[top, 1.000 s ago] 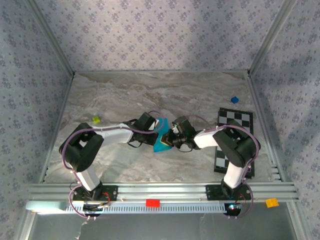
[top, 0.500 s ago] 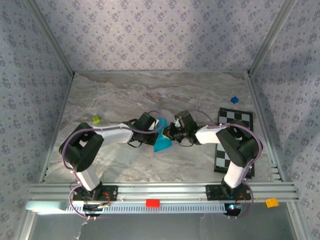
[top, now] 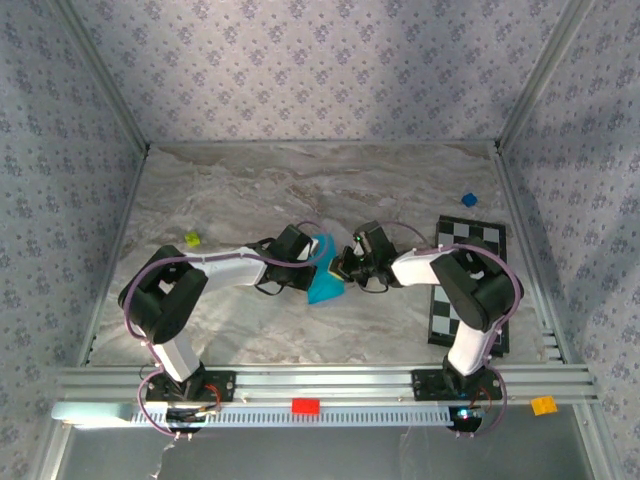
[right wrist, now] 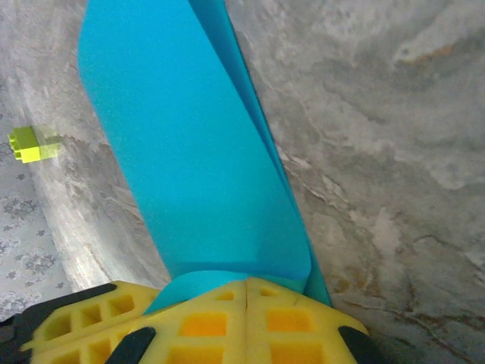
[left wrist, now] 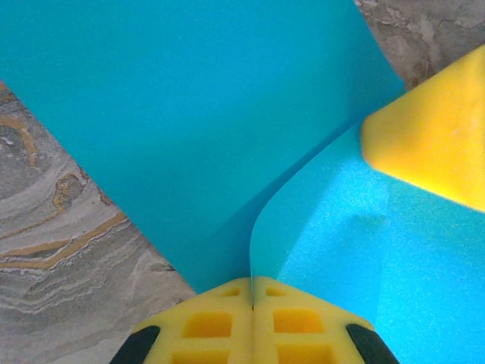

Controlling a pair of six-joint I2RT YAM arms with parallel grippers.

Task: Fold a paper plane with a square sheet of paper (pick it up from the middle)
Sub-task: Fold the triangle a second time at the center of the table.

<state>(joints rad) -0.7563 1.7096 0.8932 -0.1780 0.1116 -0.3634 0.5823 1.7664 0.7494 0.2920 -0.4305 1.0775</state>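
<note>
The grey marbled bench carries a black-and-white checkered board on its right side. At mid-bench a thin, folded cyan-blue paper sheet sits between the two arms. The left tool is pinched tight on one edge, and the right tool is pressed on top of the folded sheet. A lime-green block lies left, and a tiny blue cube lies far right.

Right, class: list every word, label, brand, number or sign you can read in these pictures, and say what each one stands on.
No words, labels, brands, numbers or signs can be read here.
Thin bright cyan-blue sheet of paper: plain, unmarked.
Flat black-and-white checkered board: squares only, no writing.
Pale purple patterned wallpaper: repeated small floral motifs, no letters.
</note>
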